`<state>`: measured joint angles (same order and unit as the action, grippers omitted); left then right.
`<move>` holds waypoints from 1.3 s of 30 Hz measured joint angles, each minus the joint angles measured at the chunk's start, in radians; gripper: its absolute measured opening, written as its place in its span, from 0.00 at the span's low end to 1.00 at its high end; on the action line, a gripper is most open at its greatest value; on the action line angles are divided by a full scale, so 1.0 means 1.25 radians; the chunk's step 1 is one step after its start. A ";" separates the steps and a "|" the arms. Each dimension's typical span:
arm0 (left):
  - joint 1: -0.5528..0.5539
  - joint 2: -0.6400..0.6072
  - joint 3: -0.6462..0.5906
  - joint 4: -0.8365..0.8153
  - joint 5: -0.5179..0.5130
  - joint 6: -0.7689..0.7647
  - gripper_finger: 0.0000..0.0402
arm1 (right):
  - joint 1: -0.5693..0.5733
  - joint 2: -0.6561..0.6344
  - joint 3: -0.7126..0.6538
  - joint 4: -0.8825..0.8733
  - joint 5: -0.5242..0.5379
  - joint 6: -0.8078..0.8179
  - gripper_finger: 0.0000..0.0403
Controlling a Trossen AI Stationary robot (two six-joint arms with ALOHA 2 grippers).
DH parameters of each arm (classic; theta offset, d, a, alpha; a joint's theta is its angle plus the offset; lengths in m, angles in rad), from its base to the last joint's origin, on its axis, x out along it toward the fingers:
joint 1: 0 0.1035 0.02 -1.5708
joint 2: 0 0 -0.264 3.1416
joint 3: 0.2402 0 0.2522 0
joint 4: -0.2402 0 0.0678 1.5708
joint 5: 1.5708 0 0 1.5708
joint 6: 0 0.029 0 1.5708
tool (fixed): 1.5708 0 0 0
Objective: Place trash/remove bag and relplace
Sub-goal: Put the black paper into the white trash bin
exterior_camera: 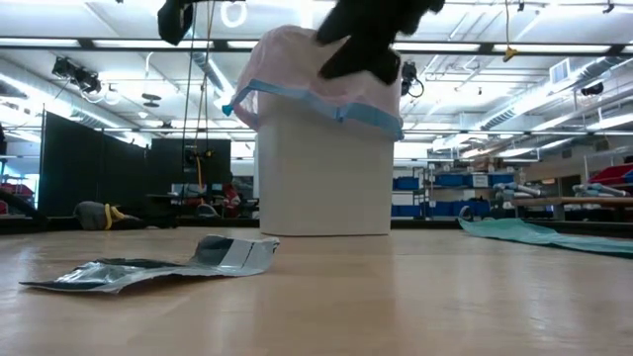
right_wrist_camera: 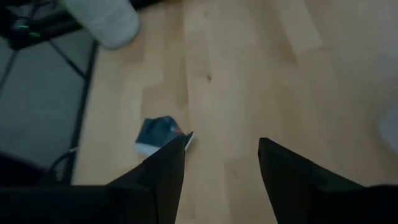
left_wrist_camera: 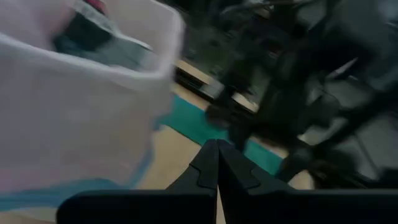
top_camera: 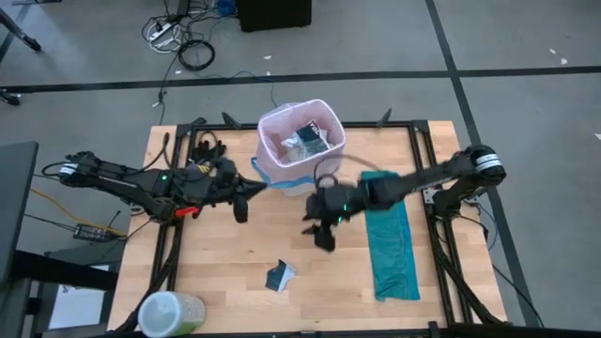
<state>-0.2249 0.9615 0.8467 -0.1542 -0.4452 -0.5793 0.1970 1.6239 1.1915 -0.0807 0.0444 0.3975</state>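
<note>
The bag (top_camera: 302, 141) is a thin pink liner with a blue band, fitted in the white bin (exterior_camera: 321, 178) that stands at the far middle of the table (top_camera: 235, 253). Its rim is folded over the outside of the bin. Some trash (top_camera: 308, 138) lies inside it: white paper and a dark packet.

One more packet (top_camera: 280, 275), dark with a white edge, lies flat on the table, on the near side of the bin and well apart from it. In the low view it is crumpled and silvery.

The right gripper (top_camera: 322, 232) is above the table, near the bin on its near side, between the bin and the packet. Its fingers (right_wrist_camera: 165, 171) are apart and hold nothing; the packet is seen past them on the wood.

The left gripper (top_camera: 240, 200) is just beside the bin, on its left. Its fingers (left_wrist_camera: 205, 168) are pressed together, with nothing between them.

A teal bag (top_camera: 392, 249) lies flat on the right part of the table. A pale green container (top_camera: 169, 313) is at the near left corner.
</note>
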 joint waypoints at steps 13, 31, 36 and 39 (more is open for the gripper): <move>0.000 0.000 0.000 -0.017 0.056 0.021 0.02 | 0.087 0.260 0.004 0.193 0.027 0.225 0.48; 0.000 0.000 0.000 -0.050 0.049 0.023 0.02 | 0.149 0.385 0.038 0.262 0.141 0.233 0.48; 0.000 0.000 0.000 -0.063 0.045 0.025 0.02 | 0.164 0.450 0.096 0.256 0.167 0.219 0.46; 0.000 0.000 0.000 -0.085 0.045 0.026 0.02 | 0.171 0.495 0.147 0.195 0.178 0.220 0.34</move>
<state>-0.2253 0.9615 0.8467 -0.2605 -0.3896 -0.5468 0.4109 2.2426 1.3753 0.1625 0.2666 0.6729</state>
